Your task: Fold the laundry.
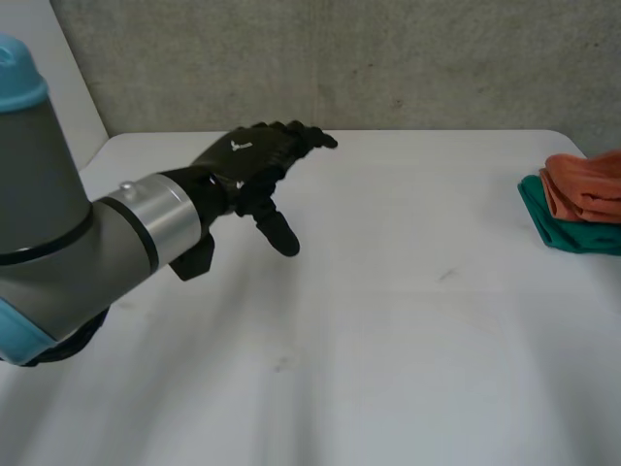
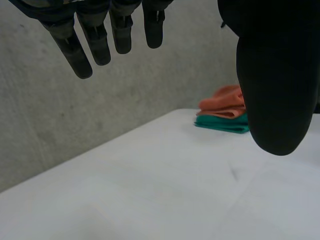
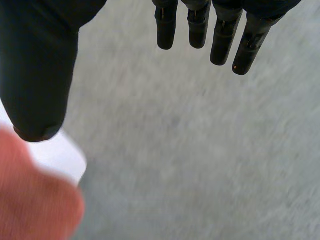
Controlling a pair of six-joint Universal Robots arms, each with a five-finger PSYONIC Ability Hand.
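My left hand (image 1: 254, 163) hovers over the white table (image 1: 388, 320) at its far left, open, fingers straight and thumb apart, holding nothing. In its wrist view the left hand (image 2: 272, 75) points toward a folded orange cloth (image 2: 224, 101) lying on a folded green cloth (image 2: 222, 122) far beyond its fingertips. The same orange cloth (image 1: 585, 186) and green cloth (image 1: 561, 231) sit stacked at the table's right edge. My right hand (image 3: 37, 65) is open and empty, its fingers straight. An orange cloth (image 3: 35, 202) lies blurred just below its thumb.
A grey wall (image 1: 340, 63) runs behind the table's far edge. Beside the orange cloth in the right wrist view, a table corner (image 3: 57, 152) shows against a grey surface (image 3: 200, 160).
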